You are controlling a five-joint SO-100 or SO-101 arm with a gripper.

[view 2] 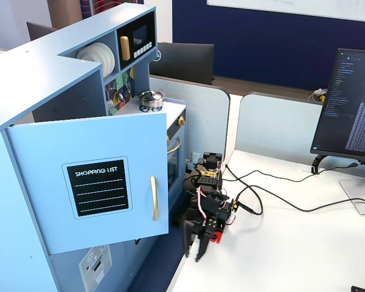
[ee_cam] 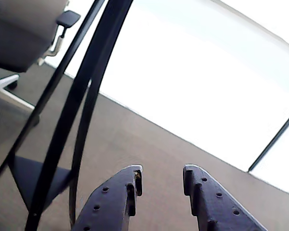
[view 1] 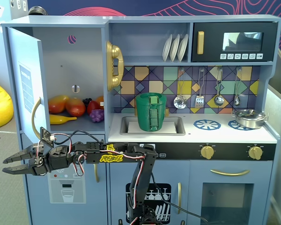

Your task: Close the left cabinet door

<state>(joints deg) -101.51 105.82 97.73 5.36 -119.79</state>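
Observation:
The left cabinet door (view 2: 91, 182) stands wide open, swung out from the blue toy kitchen. Its face shows the black "SHOPPING LIST" chalkboard (view 2: 98, 187) and a gold handle (view 2: 153, 198). In a fixed view the door (view 1: 24, 79) shows nearly edge-on at the left, with its handle (view 1: 34, 117). My gripper (view 1: 5, 166) is open and empty, reaching left just below and outside the door's bottom edge. It also shows in a fixed view (view 2: 193, 254), right of the door. In the wrist view my gripper (ee_cam: 163, 175) holds nothing and faces the floor; the door is out of view.
Toy fruit (view 1: 75, 107) lies in the open cabinet. Below is the dispenser-graphic door (view 1: 65, 187). A gold phone (view 1: 113, 65) hangs beside the cabinet. Cables (view 2: 274, 194) and a monitor (view 2: 353, 103) sit on the white desk. Black tripod legs (ee_cam: 82, 96) and an office chair (ee_cam: 24, 29) are nearby.

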